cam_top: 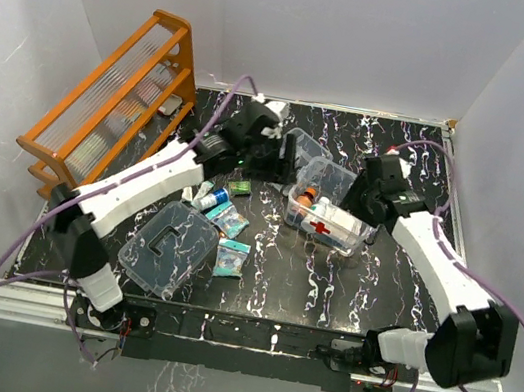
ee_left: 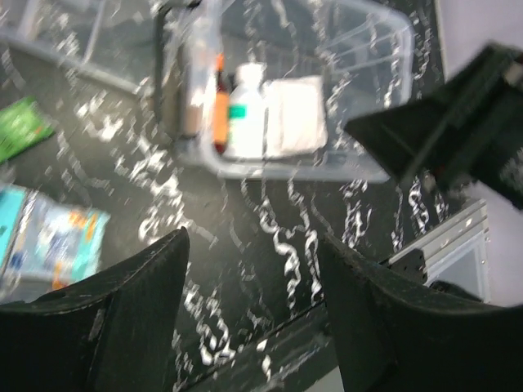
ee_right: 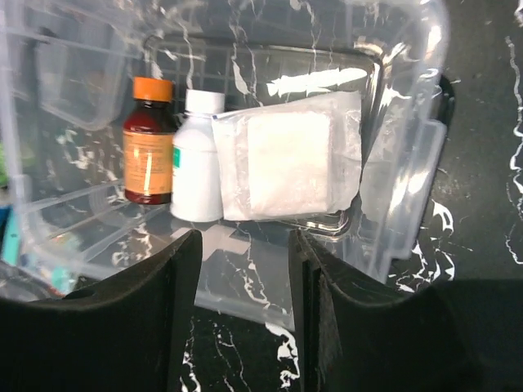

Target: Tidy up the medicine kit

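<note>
The black marbled table [cam_top: 327, 289] fills the space, with an orange wooden rack [cam_top: 104, 112] leaning at its far left corner.

The left arm [cam_top: 143, 180] rises from its base, folds at the elbow out to the left and stretches its white forearm diagonally toward the table's middle. The left gripper [cam_top: 267, 156] [ee_left: 249, 245] hangs above bare tabletop, its fingers [ee_left: 131, 310] spread with nothing between them.

The right arm [cam_top: 431, 246] bends at its elbow near the right edge and reaches back inward. The right gripper [cam_top: 369, 195] [ee_right: 245, 241] sits at the right end of the clear box [cam_top: 361, 236] [ee_right: 409, 122] and points down into it. Its fingers [ee_right: 327, 327] stand apart. The box's near wall shows in the gap, and I cannot tell whether they touch it.

The box sits just right of centre, between the two grippers. The clear lid [cam_top: 145, 257] with its dark handle [cam_top: 168, 238] lies flat near the front left, well apart from the box. The clear compartmented tray [cam_top: 310, 154] rests tilted just behind the box.

Inside the box, side by side, are a white gauze packet [ee_right: 286, 163], a white bottle [ee_right: 196, 163] and a brown bottle [ee_right: 149, 143] with an orange cap.

Loose on the table between lid and box are two teal packets [cam_top: 227, 218] [cam_top: 231, 258], a green packet [cam_top: 240, 189] and a small blue-capped bottle [cam_top: 206, 196].
</note>
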Controlling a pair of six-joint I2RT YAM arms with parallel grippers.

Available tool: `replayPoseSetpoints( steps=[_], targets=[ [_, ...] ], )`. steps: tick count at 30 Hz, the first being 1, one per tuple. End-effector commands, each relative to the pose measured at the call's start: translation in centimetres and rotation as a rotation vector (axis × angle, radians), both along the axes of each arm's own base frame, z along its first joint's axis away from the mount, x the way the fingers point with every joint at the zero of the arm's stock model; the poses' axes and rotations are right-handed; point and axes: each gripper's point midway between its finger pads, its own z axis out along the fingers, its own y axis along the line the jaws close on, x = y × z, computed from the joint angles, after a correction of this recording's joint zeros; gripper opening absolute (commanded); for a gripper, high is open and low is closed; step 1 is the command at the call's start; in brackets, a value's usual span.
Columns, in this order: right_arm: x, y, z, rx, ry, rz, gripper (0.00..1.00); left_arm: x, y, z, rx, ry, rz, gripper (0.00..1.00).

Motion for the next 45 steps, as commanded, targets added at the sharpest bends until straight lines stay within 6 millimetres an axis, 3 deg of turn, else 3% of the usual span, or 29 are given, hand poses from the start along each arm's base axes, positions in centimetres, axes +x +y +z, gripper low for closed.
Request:
replayPoseSetpoints(
  steps=[1, 6, 11, 18, 34, 39, 45],
  targets=[
    [2.3, 1.4, -2.4, -0.038, -0.01, 0.033, 0.45, -1.8, 4.7, 0.8, -0.004, -0.046, 0.07, 0.64],
    [3.7, 1.1, -4.9, -0.101, 0.02, 0.012, 0.45, -4.0, 9.1, -1.0, 0.028, -0.023, 0.161, 0.66],
    [5.0, 0.7, -7.4, -0.159, 0.041, 0.003, 0.44, -5.4, 11.5, -2.6, 0.033, 0.001, 0.211, 0.68],
    [5.3, -0.2, -10.2, -0.218, 0.086, -0.036, 0.42, -6.1, 12.6, -4.1, 0.052, 0.024, 0.224, 0.72],
    [1.0, 0.6, -13.9, -0.182, 0.303, 0.054, 0.42, -5.8, 13.2, -5.4, 0.075, 0.041, 0.22, 0.74],
    [-0.1, 1.1, -13.5, -0.139, 0.333, 0.045, 0.42, -5.8, 13.4, -5.7, 0.079, 0.043, 0.223, 0.74],
    [0.3, 1.6, -10.4, -0.092, 0.292, 0.012, 0.42, -5.7, 13.3, -5.8, 0.08, 0.048, 0.22, 0.74]
  ],
)
